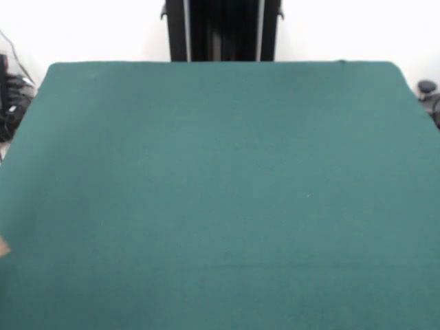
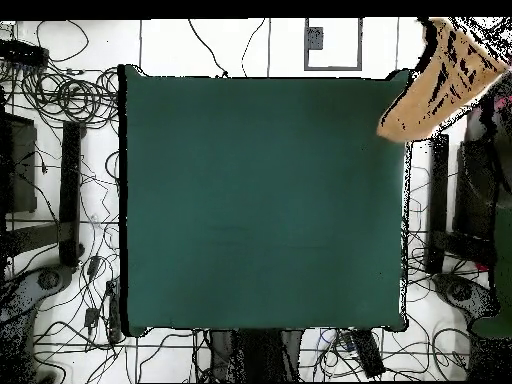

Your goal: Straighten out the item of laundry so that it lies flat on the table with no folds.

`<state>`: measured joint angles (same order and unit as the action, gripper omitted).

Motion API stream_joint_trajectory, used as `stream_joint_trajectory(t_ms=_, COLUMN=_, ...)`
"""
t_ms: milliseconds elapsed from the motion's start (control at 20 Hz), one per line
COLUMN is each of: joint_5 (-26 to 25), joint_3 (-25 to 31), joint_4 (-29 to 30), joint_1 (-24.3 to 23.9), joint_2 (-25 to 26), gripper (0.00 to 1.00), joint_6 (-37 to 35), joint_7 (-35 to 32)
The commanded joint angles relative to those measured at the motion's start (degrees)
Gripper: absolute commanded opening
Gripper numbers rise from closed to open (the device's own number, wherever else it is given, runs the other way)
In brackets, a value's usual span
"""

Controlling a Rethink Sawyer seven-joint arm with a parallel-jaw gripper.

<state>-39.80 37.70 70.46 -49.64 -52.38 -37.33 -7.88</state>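
fingers are out of sight in both views, so their state cannot be told; only the pedestal (image 1: 221, 31) shows. towel (image 2: 440, 80) hangs in the air over the worktop (image 2: 260, 200) corner in the overhead view, apparently not yet laid down. best spread centrally on bare green cloth. cables (image 2: 60, 95) litter the floor around

The front camera faces the pedestal (image 1: 221, 31) across the table (image 1: 220, 172); the overhead camera looks straight down, pedestal at bottom. Both share the table.
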Motion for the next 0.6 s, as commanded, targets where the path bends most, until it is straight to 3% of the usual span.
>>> stream_joint_trajectory(t_ms=50, joint_5=-4.7, joint_3=-5.3, joint_4=6.2, joint_1=6.2, joint_2=5.6, gripper=0.00, joint_6=9.8, joint_7=-19.8)
stream_joint_trajectory(t_ms=350, joint_5=-3.5, joint_3=-10.3, joint_4=4.7, joint_1=9.6, joint_2=7.4, gripper=0.00, joint_6=12.9, joint_7=-21.5)
stream_joint_trajectory(t_ms=500, joint_5=-4.1, joint_3=-17.4, joint_4=2.7, joint_1=14.9, joint_2=8.8, gripper=0.00, joint_6=14.2, joint_7=-28.1)
stream_joint_trajectory(t_ms=600, joint_5=-2.6, joint_3=-21.1, joint_4=2.0, joint_1=18.1, joint_2=11.1, gripper=0.00, joint_6=9.9, joint_7=-32.1)
